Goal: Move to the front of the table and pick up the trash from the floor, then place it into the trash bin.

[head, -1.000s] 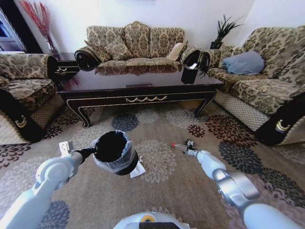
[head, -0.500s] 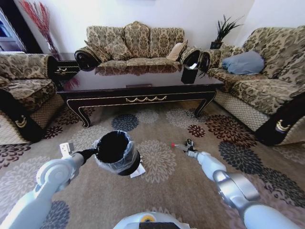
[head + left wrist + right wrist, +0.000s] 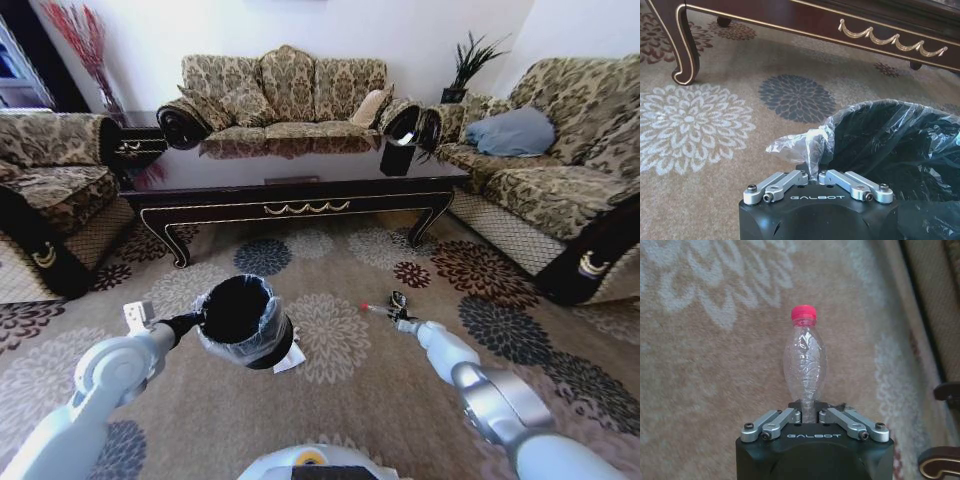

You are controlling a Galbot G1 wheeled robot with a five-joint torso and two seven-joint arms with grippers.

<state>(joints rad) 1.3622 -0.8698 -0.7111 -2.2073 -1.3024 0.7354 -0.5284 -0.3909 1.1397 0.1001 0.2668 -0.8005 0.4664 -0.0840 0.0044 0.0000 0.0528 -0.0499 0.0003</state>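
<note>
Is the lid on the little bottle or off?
On. The clear plastic bottle, pinched at its base by the right gripper, has its pink cap on top.

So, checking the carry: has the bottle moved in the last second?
Barely. The bottle in the right pincer sits about where it was against the carpet's flowers.

carpet (image 3: 340, 390): beige, grey and maroon flower medallions | table (image 3: 300, 190): glossy dark wood, gold scroll trim | trash bin (image 3: 240, 318), nearer than table: black, grey translucent liner | bottle (image 3: 805, 362): clear, pink-red cap | sofas (image 3: 285, 90) behind table: tan damask
</note>
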